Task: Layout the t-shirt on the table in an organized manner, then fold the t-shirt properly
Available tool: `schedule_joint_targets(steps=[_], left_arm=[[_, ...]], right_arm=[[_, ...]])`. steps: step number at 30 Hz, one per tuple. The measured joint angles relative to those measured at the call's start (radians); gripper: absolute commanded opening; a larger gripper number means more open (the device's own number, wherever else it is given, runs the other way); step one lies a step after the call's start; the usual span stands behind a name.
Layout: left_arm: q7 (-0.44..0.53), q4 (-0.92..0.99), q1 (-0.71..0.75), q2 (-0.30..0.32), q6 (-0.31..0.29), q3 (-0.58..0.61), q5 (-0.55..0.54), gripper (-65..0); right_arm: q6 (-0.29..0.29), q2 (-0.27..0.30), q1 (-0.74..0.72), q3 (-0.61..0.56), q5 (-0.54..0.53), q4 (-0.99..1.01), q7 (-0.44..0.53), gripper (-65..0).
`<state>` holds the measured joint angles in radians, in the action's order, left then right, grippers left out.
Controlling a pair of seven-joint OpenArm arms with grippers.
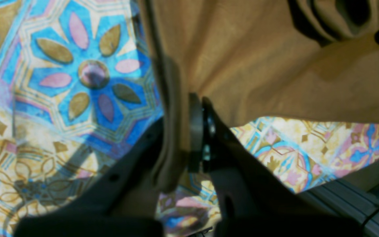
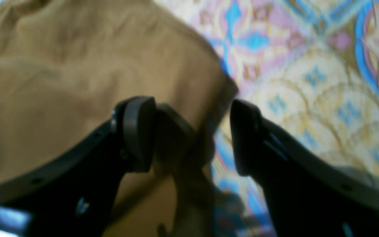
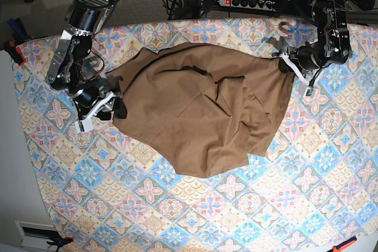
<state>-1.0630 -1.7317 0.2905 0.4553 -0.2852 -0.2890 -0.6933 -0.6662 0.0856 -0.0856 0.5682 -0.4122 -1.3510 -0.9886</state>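
The tan-brown t-shirt (image 3: 201, 110) lies crumpled and partly spread across the far middle of the patterned table (image 3: 177, 216). At the shirt's right corner my left gripper (image 3: 285, 62) is shut on its edge. In the left wrist view the left gripper (image 1: 197, 102) pinches a fold of the t-shirt (image 1: 275, 65) above the table (image 1: 61, 98). My right gripper (image 3: 115, 107) is at the shirt's left corner. In the right wrist view the right gripper (image 2: 189, 131) stands open, with a corner of the t-shirt (image 2: 77, 82) lying between its fingers over the table (image 2: 308, 82).
A power strip (image 3: 248, 1) and cables lie beyond the table's far edge. Clamps (image 3: 15, 51) sit at the left edge and a blue-and-black tool (image 3: 342, 245) at the near right corner. A grey rail (image 1: 341, 197) runs along the table edge in the left wrist view.
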Motion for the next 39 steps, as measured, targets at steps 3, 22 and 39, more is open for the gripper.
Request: schedule_joint_targets(steps=[3,22,39], left_arm=[[0.001,0.0,0.0,0.002,0.0,0.0,0.0,-65.0],[0.0,0.0,0.0,0.003,0.0,0.0,0.0,-65.0],[0.0,0.0,0.001,-0.007,-0.005,0.003,0.038,-65.0]], right_arm=[[0.0,-0.002,-0.024,-0.001,0.003,0.037,0.036,-30.4],[0.003,0.037,-0.034,-0.082,0.002,0.156,0.139,-65.0],[0.246,0.09,-0.19,0.426,-0.005,0.232,0.136,-65.0]])
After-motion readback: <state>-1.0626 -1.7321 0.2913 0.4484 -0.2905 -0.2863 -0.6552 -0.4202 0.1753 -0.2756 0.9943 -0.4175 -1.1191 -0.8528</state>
